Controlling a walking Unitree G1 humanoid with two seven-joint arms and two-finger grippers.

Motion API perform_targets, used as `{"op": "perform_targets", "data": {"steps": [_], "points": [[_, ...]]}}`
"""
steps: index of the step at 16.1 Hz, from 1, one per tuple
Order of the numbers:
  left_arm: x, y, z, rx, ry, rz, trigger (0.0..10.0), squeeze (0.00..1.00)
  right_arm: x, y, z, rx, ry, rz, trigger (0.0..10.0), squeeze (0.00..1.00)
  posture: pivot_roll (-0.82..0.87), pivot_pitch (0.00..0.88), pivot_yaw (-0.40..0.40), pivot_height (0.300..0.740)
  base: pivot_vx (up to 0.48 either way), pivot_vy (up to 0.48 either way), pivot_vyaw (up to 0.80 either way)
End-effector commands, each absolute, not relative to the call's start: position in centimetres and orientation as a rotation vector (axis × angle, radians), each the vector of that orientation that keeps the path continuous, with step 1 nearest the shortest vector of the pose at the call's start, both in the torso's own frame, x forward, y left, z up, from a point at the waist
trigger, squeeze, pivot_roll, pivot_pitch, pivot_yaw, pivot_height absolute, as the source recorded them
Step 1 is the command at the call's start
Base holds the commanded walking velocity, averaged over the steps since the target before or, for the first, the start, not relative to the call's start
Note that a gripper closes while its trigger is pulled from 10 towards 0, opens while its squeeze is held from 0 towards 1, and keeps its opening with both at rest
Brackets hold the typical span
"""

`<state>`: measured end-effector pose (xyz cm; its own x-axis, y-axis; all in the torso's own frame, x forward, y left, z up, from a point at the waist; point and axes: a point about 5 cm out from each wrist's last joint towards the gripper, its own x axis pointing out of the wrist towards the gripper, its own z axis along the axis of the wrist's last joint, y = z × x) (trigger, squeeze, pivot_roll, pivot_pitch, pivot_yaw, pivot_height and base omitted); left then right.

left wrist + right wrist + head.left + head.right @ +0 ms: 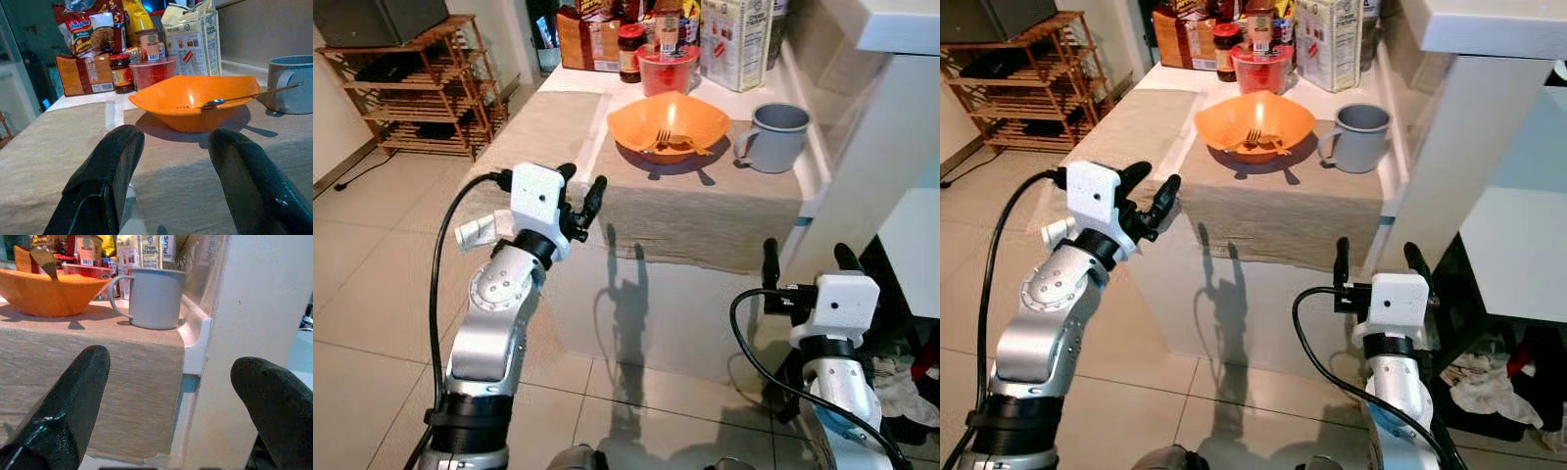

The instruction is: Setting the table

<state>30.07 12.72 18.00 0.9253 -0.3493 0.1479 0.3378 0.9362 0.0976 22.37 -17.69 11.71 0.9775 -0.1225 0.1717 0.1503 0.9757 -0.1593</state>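
The orange bowl point(669, 122) sits on the cloth point(705, 211) with a fork point(663, 138) lying in it and the mug point(775, 135) just beside, a place setting. The left gripper point(581, 197) and right gripper point(808, 258) hang short of the table, fingers spread, holding nothing.

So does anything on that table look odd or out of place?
Only slightly: the fork lies inside the orange bowl, handle poking over the rim, rather than beside it. The grey mug stands upright and nothing looks spilled.

Head views sharp, brightly lit; bowl point(668, 125) casting hard shadow. Wrist views dimmer, near fingers point(105, 181) possibly blurring.
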Motion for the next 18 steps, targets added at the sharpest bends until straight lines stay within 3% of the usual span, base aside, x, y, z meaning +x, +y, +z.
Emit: {"op": "perform_targets", "data": {"steps": [1,6,12,18], "points": [[29.7,12.5,18.1,0.071,-0.162,-0.35,10.0,0.0,22.4,-17.6,11.8,-0.158,-0.175,-0.134,10.0,0.0,-0.01,0.0,0.078,0.718,0.0,0.0,0.0],[27.3,15.3,13.4,0.024,-0.034,-0.241,10.0,0.0,22.2,-18.2,12.3,-0.176,-0.199,-0.131,10.0,0.0,-0.02,0.0,0.06,0.718,0.0,0.0,0.0],[27.5,13.5,16.1,0.059,-0.164,-0.289,10.0,0.0,22.4,-18.0,14.0,-0.257,-0.289,-0.112,10.0,0.0,-0.02,0.0,0.048,0.718,0.0,0.0,0.0],[28.5,13.1,20.1,0.046,-0.297,-0.283,10.0,0.0,23.1,-18.0,17.3,-0.193,-0.387,-0.154,10.0,0.0,-0.03,0.0,0.06,0.718,0.0,0.0,0.0]]}}
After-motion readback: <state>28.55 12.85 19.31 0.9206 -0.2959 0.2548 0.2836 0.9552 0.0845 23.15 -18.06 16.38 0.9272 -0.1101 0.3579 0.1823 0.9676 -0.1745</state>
